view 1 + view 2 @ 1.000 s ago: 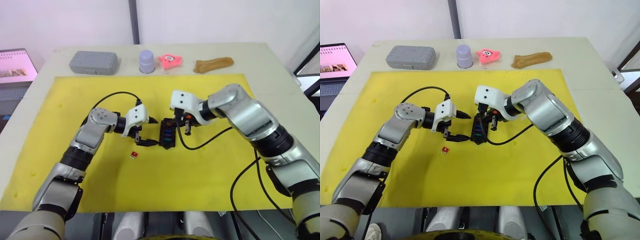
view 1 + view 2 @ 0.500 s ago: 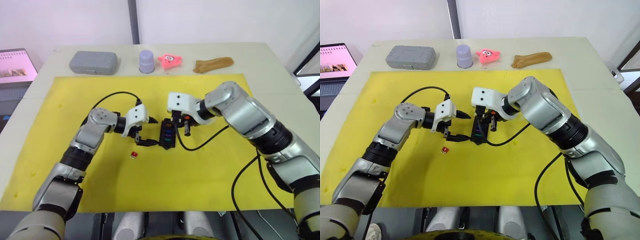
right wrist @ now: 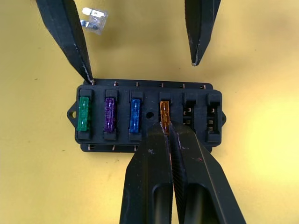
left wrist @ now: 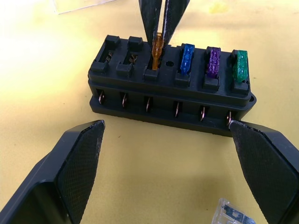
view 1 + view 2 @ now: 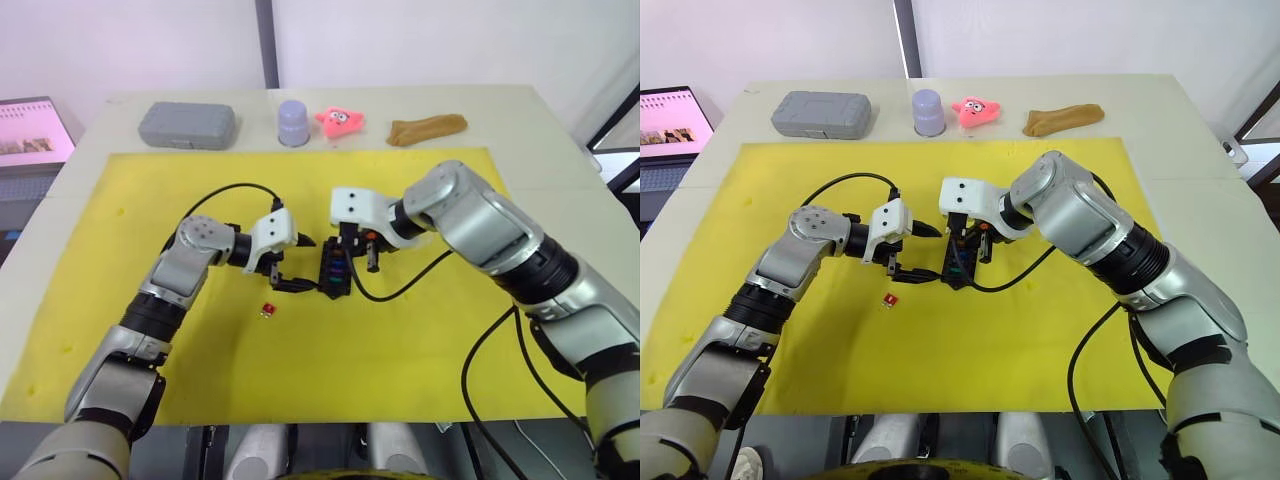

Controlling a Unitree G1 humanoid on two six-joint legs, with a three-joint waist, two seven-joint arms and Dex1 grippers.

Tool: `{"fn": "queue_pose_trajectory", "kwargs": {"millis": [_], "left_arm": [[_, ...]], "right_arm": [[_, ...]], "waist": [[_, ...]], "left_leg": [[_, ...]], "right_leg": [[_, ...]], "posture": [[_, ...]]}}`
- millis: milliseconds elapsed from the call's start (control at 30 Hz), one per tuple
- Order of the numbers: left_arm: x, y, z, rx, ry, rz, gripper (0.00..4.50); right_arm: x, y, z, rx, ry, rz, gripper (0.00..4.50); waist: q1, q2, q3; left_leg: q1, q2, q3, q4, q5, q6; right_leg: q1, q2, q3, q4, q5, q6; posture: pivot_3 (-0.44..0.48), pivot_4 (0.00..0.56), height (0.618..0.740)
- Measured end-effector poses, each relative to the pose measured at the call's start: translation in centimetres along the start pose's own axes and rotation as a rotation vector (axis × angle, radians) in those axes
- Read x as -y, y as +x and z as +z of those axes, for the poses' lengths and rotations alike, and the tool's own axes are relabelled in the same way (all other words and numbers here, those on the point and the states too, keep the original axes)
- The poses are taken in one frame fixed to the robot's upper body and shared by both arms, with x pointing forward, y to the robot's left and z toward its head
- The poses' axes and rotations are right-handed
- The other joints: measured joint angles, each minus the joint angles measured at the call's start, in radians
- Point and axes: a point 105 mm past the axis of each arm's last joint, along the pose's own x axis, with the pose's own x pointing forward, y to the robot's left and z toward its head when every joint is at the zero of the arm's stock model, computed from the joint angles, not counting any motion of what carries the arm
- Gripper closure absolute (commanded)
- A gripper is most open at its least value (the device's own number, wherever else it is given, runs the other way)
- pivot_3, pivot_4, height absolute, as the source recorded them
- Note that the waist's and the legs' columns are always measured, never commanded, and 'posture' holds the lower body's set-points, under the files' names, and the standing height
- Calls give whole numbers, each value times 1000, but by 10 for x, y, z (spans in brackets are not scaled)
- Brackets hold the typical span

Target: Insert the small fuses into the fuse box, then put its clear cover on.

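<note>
Since one second ago my right gripper (image 3: 164,128) has shifted a little toward my left over the fuse box (image 4: 170,88); my left gripper (image 4: 168,135) has stayed in place. I see the right fingers pinched on the amber fuse (image 3: 164,111), which sits in the fourth slot beside the blue fuse (image 3: 135,114), purple fuse (image 3: 110,113) and green fuse (image 3: 83,113). Two slots are free. My left jaws stand wide open around the box, one fingertip perhaps touching it. A red fuse (image 5: 267,309) lies on the yellow mat (image 5: 400,340), near the box.
</note>
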Motion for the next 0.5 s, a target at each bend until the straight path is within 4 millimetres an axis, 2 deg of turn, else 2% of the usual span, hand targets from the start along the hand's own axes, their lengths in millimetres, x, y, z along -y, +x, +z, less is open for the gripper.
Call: {"fn": "queue_pose_trajectory", "kwargs": {"millis": [500], "left_arm": [[0,0,0,0,1,1,0]], "right_arm": [[5,2,3,-52,32,-14,4450]], "waist": [[0,0,0]], "left_leg": [[0,0,0,0,0,0]], "right_leg": [[0,0,0,0,0,0]], "posture": [[0,150,740]]}}
